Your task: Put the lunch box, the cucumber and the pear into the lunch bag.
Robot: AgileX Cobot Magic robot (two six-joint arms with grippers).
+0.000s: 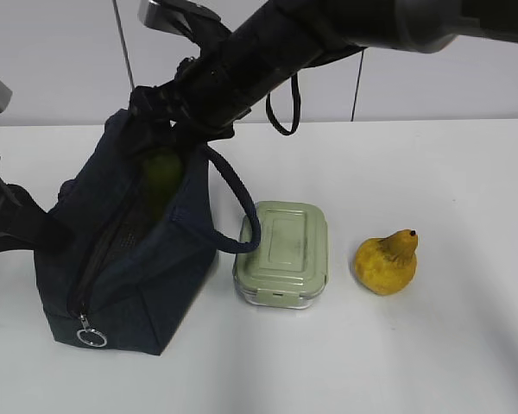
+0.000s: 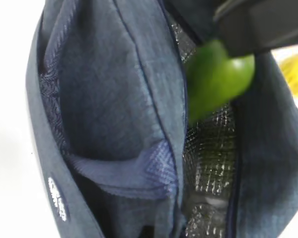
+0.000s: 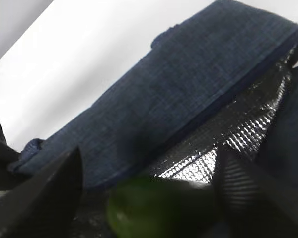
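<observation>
White table; right hand open over cucumber inside lunch bag; label unreadable.

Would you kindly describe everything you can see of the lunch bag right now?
The lunch bag is a boxy, dark navy woven-fabric bag standing on the white table, its top zipper open. A metal ring pull hangs at the near end. Inside, the lining looks silvery and gridded. One thick loop handle droops onto the lunch box beside it. The right gripper is open over the cucumber inside the bag. The left arm presses against the bag's left side.
</observation>
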